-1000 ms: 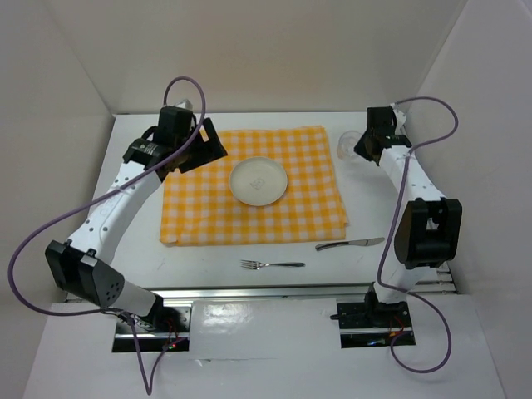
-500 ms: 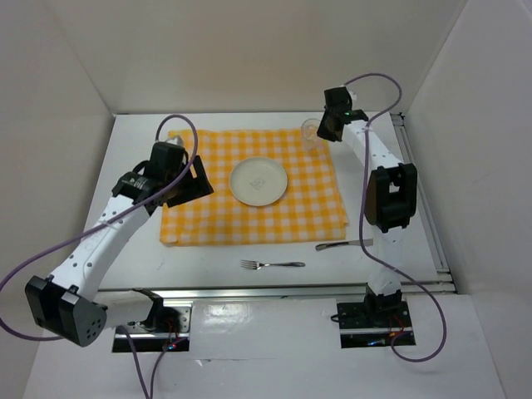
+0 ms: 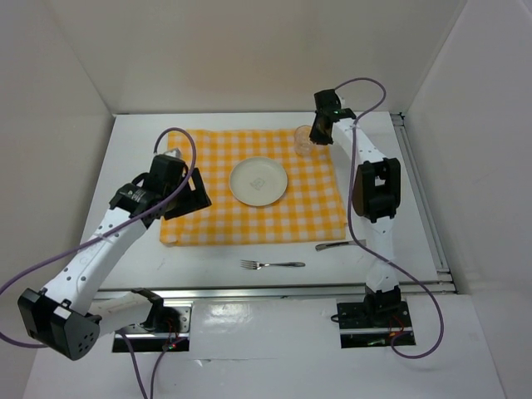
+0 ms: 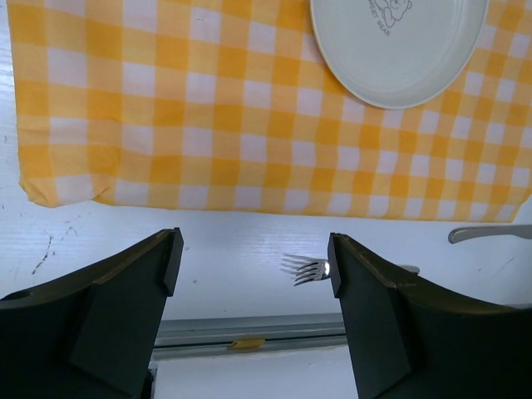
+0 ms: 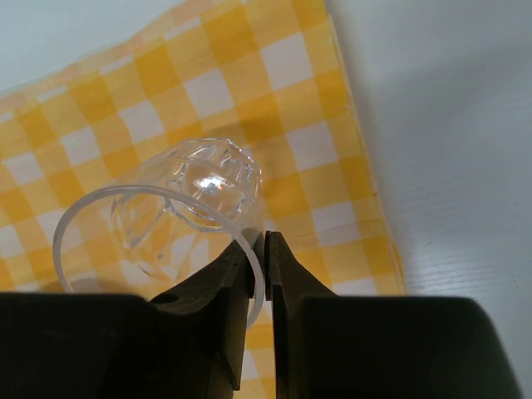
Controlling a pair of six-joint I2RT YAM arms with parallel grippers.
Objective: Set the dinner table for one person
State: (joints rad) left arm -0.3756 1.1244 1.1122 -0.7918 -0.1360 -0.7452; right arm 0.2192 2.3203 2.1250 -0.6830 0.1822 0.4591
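The white dinner table carries a yellow-and-white checked cloth with a white plate at its middle. My right gripper is shut on the rim of a clear glass over the cloth's back right corner; the wrist view shows the rim pinched between the closed jaws of the right gripper and the glass above the cloth. My left gripper is open and empty over the cloth's left part. A fork and a knife lie on the table in front of the cloth.
The left wrist view shows the left gripper with jaws wide apart, the plate, the fork's tines, the knife's end and the cloth's near edge. A silver rail runs along the near edge, another along the right.
My right arm has carried the glass leftward from the bare table at the back right to over the cloth's corner. My left gripper has drawn back toward me along the cloth's left side.
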